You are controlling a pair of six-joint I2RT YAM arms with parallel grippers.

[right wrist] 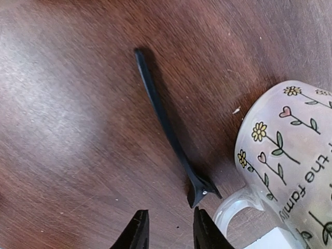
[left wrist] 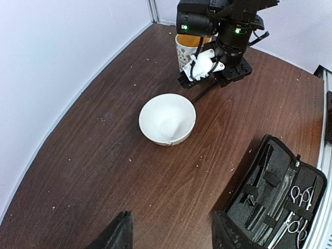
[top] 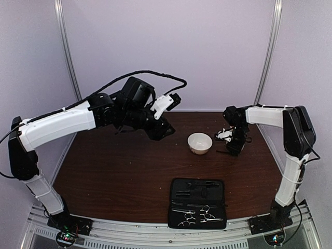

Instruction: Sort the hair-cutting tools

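If the right tool (right wrist: 167, 231) pinches from where it hangs now, I reckon it misses. The fat end of the black clip (right wrist: 165, 124) lines up with one finger (right wrist: 207, 233) rather than with the gap, so that finger would likely land on top of it or shove it sideways across the desk (right wrist: 62, 129). The clip is thin and lies flat on the wood, so there's not much to get under, and it could just skid or flip.

Other worry is the flowery mug (right wrist: 290, 155). Its handle is right beside the clip's end and the fingers, so a sloppy drop could knock it.

The clip is at the far right of the desk, between the white bowl (top: 199, 142) and the mug. Jaws on that tool are only narrowly apart, bare wood showing between them, nothing held. Can't tell if a fingertip touches the clip.

Left tool (left wrist: 171, 236) hangs about half open and empty, left of the bowl. Both scissors (top: 199, 217) sit in the black case (top: 176, 187) at the near edge.
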